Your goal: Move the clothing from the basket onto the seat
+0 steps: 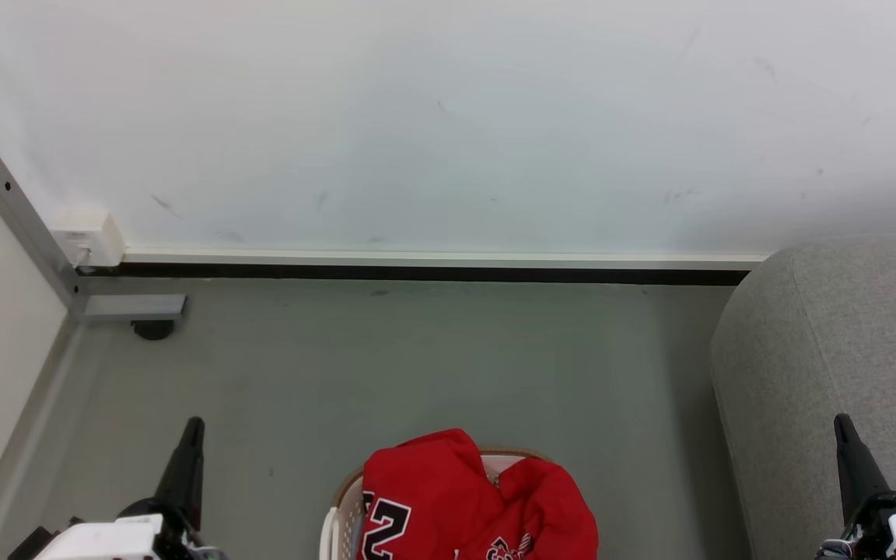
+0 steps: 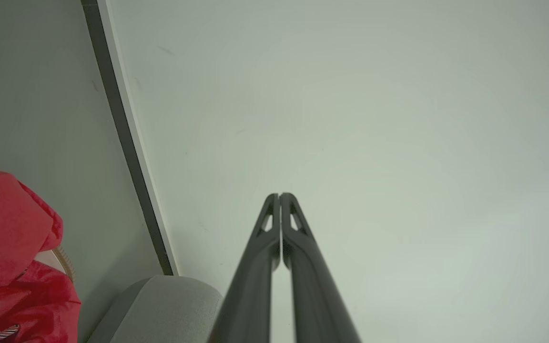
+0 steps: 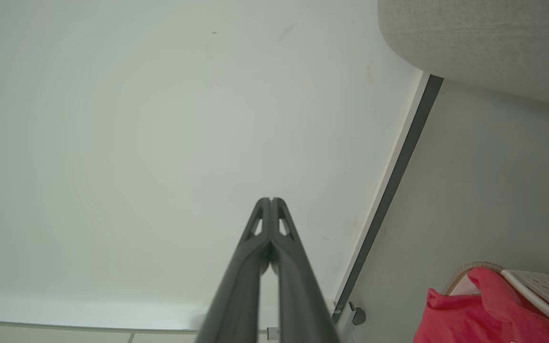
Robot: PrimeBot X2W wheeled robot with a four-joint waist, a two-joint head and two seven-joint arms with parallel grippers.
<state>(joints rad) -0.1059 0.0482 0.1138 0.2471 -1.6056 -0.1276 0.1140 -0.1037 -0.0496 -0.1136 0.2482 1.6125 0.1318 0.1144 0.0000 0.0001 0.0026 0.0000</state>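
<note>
Left gripper (image 1: 192,435) and right gripper (image 1: 843,435) each have their 2 fingers pressed together and hold nothing. They flank the basket (image 1: 333,533) and stand well apart from it.

The clothing (image 1: 479,498) is heaped in that basket at the bottom middle of the head view, red cloth mounded above the rim and covering most of it. It looks soft, light and limp, so it will likely sag and trail when lifted, and the sporty fabric may be a little slippery. The raised hump at the top of the pile seems the best place to pinch, once the fingers part.

I count 1 basket, 1 seat (image 1: 845,334) and 2 grippers. The pile shows at least 2 red folds, 1 bearing a numeral, but the number of garments cannot be told.

The seat stands near the basket on the robot's right, on the grey floor (image 1: 432,365) below a white wall (image 1: 448,117).
</note>
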